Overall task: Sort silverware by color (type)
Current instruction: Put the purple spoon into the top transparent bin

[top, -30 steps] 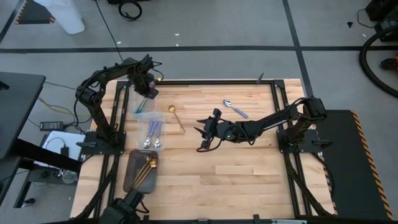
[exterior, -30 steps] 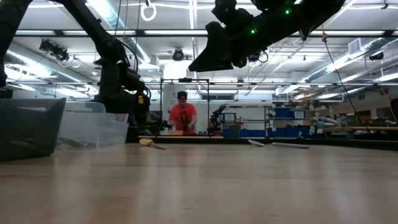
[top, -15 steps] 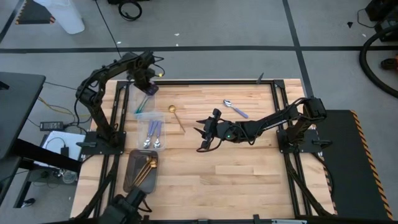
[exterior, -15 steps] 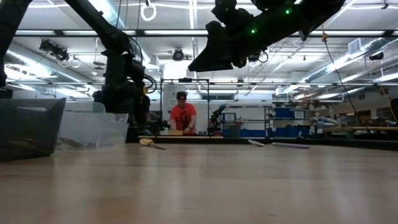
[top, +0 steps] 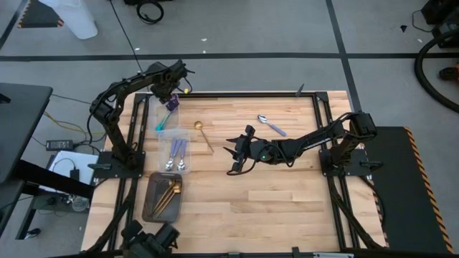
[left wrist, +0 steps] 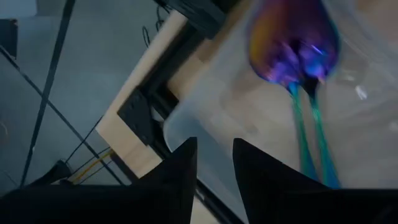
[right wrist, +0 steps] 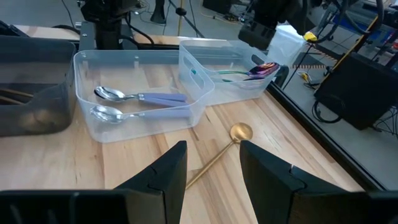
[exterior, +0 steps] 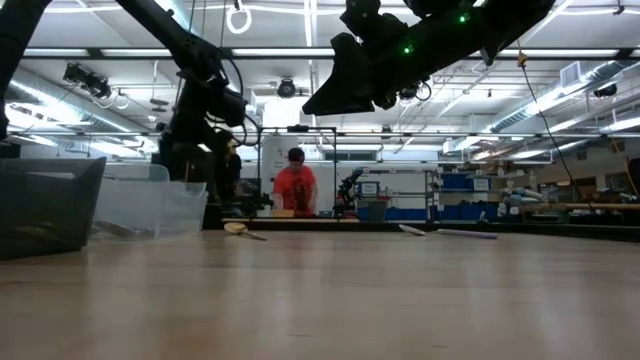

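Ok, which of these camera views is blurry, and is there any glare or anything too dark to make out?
Left wrist view: the iridescent spoons in the clear bin are smeared and soft. Low view: bright ceiling strips leave the right gripper a dark silhouette, and the wooden table up close is soft. High view and right wrist view: evenly lit and sharp, with the gold spoon crisp.

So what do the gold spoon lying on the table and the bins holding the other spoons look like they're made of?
Gold spoon: probably metal with a polished gold finish; its bowl glints. Bins: apparently clear plastic, since the spoons and wood show through their glossy walls.
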You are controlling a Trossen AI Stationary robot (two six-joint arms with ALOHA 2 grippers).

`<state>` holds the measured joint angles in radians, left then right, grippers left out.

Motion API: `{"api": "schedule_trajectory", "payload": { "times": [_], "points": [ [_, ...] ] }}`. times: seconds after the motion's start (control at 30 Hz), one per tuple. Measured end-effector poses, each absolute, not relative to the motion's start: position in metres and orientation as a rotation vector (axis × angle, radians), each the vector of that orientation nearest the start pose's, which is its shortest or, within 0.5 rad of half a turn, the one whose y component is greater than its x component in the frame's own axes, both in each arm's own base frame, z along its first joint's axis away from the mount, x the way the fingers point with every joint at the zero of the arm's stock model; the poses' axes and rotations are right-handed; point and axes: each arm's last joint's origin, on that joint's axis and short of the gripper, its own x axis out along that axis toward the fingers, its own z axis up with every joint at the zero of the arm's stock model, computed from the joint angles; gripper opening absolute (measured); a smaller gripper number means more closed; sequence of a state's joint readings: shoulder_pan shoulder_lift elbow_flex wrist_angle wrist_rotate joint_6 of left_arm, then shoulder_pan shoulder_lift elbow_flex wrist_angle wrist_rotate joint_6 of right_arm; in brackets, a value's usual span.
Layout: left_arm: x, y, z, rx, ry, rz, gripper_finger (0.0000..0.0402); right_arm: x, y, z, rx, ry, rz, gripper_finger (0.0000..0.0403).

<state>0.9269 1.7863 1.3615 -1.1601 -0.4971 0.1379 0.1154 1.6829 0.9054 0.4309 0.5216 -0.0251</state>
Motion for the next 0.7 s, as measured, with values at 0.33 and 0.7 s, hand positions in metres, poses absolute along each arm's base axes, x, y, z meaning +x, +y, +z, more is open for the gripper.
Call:
{"api": "schedule_trajectory", "payload": {
  "times": [0.33,0.7],
  "points": [
    [0.201,0.264,0.230,-0.193,1.661,0.735,0.0112,0.352,0.027,0.204,-0.131,0.350,-0.394,0.0158],
    [0.190,0.279,0.229,-0.328,1.523,0.717,0.0105,0.352,0.027,0.203,-0.133,0.363,-0.394,0.0158]
  ]
}}
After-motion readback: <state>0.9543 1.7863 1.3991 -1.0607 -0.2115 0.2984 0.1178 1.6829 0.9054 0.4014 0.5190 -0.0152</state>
